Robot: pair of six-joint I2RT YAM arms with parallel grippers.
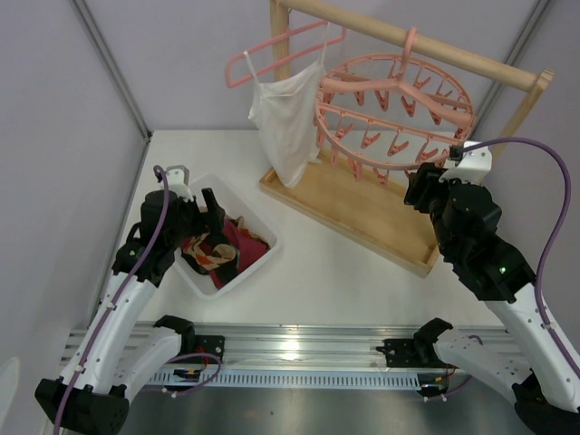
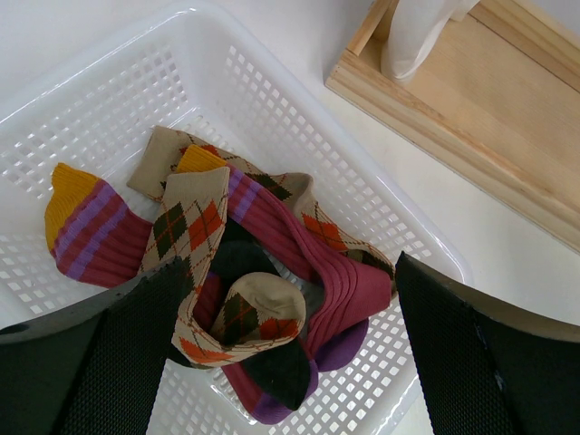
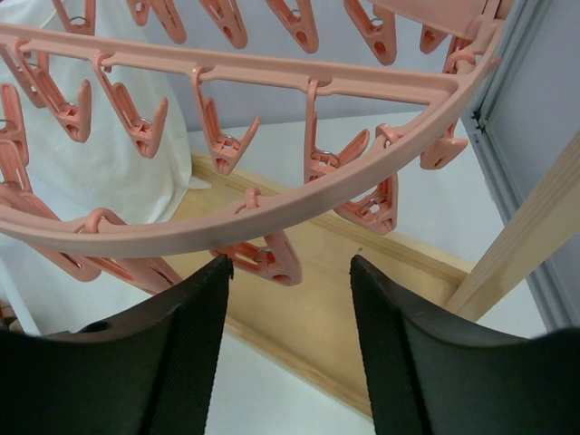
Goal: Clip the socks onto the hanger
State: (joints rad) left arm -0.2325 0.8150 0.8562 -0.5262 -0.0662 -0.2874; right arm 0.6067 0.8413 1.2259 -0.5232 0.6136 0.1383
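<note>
My right pincer point(image 3: 290, 267), jaws apart, just beneath the hanger point(image 3: 272, 217); my left pincer point(image 2: 294, 261), jaws wide, far from it. Risk: tangled socks point(image 2: 195, 217) lifting as 1 clump.

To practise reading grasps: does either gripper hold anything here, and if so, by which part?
Nothing is held. The left gripper hangs open over the socks; the right gripper is open just under the hanger.

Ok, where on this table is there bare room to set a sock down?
Widest bare tabletop lies between the white basket and the wooden rack base, running to the near rail. A smaller patch sits behind the basket, left of the camisole. Crowded: the basket, full of socks, and under the hanger and its clips.
</note>
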